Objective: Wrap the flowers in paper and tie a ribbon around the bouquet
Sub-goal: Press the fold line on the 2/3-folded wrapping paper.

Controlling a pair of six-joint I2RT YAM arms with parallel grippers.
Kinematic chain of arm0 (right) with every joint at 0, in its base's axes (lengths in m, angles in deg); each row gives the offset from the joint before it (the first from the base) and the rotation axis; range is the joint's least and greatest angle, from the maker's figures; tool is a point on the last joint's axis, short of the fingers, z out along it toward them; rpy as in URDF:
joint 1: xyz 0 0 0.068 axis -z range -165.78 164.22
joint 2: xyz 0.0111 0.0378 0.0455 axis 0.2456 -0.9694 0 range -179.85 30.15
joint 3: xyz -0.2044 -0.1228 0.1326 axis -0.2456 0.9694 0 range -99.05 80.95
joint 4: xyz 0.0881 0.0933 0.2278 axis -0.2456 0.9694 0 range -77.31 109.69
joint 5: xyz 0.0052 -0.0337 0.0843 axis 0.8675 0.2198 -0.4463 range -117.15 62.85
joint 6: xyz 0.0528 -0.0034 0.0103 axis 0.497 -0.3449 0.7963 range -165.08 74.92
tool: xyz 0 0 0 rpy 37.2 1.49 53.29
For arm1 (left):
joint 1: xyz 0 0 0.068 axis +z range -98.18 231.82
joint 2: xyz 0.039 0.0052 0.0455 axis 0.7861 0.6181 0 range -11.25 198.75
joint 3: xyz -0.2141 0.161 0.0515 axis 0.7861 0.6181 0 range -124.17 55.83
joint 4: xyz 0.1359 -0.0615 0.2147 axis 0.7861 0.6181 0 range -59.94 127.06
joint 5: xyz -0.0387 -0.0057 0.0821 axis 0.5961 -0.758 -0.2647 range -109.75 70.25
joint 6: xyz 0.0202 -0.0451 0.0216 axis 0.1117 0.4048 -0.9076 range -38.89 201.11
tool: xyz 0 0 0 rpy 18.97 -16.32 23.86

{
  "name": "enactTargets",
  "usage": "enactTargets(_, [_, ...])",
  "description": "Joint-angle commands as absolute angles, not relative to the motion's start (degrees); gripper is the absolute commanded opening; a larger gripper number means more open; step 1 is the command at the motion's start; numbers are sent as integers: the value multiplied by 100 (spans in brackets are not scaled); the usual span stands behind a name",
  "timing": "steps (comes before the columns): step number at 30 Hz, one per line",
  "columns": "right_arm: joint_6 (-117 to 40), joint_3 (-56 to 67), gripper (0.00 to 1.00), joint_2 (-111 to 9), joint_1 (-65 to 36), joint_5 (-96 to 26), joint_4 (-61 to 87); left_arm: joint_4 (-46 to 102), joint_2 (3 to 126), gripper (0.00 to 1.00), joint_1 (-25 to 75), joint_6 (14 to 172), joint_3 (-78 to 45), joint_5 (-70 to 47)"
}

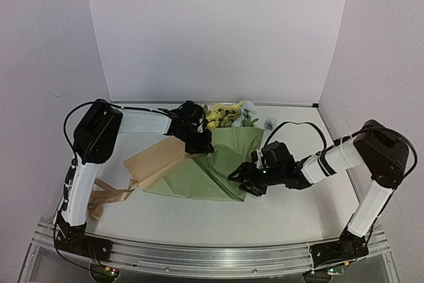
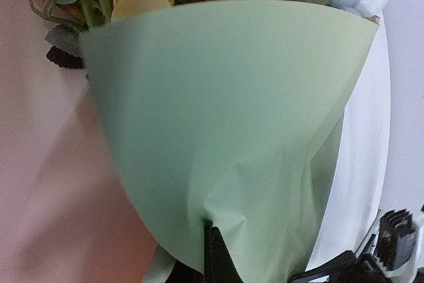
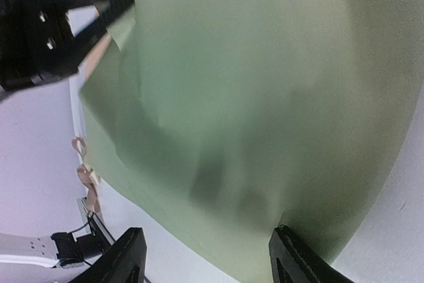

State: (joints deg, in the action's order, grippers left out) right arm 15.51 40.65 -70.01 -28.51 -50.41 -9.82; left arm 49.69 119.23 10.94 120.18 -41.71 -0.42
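Wrapping step: your left end effector (image 1: 202,145) clamps the creased olive-green paper sheet (image 1: 199,180) over the yellow-blue artificial flowers (image 1: 228,114); your released right end effector (image 1: 240,182) should fold next.

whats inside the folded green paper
Flowers: yellow and pale blue blooms poke out of the top of the paper. Their stems are mostly covered by it, so only the upper parts of some can be seen.

The paper (image 1: 222,157) is covering most of the stems of the flowers (image 1: 230,113), so only blooms, leaves and some upper stems are showing. The left gripper (image 1: 201,145) is pinching the paper with its fingertips, in sight. From the right wrist the green sheet is blurring badly, and the ribbon (image 1: 111,197) is lying partly behind the left arm (image 1: 81,180).
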Motion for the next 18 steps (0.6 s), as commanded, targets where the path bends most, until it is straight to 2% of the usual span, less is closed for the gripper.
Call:
enactTargets(1, [1937,4659,66,-7222,-2979,-4937,-1646,4968,11874,0,1104,12044,-4282,-68])
enactTargets(6, [1955,4981,68,-6923,-3166,-4858,-1726,4978,11898,0,1104,12057,-4308,-68])
enactTargets(12, [1927,5028,68,-7109,-3259,-4785,-1685,4996,11820,2,1103,12039,-4337,-32])
enactTargets(18, [1798,4796,63,-6951,-3312,-4467,-1050,4888,10927,27,1111,12051,-3830,-155])
